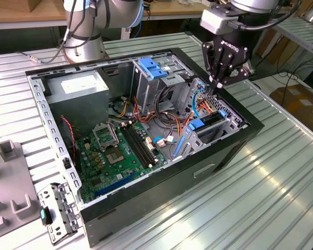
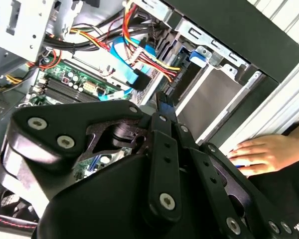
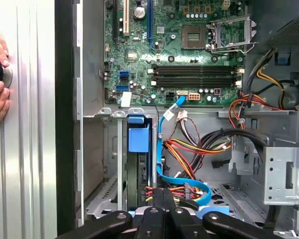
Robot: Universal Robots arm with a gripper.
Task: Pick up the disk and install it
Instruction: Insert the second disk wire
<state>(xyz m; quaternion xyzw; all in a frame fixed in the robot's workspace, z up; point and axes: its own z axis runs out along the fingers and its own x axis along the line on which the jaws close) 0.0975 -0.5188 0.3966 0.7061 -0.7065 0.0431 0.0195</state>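
Hanging over the open case (image 1: 146,208) on the worktop (image 1: 261,208), the hand (image 1: 217,83) sits above the drive bay (image 1: 236,124) at the exterior view's right, its fingers drawn together with nothing seen between them. Inside the case lie a green board (image 1: 120,151), a grey box (image 1: 75,86) and loose cables (image 1: 161,112). The disk (image 1: 211,119) appears to stand edge-on in the bay, just below the hand: a dark slab with a blue end.

In the second wrist view the hand (image 2: 162,102) points its closed tips at the bay (image 2: 209,94), beside red, yellow and blue cables (image 2: 134,64). A person's fingers (image 2: 259,152) rest on the worktop outside the case.

In the first wrist view the hand (image 3: 162,196) is closed over the bay. The disk (image 3: 134,174) shows as a dark narrow edge in its slot, capped by a blue tab (image 3: 138,138); its label is hidden. The board (image 3: 189,50) lies beyond.
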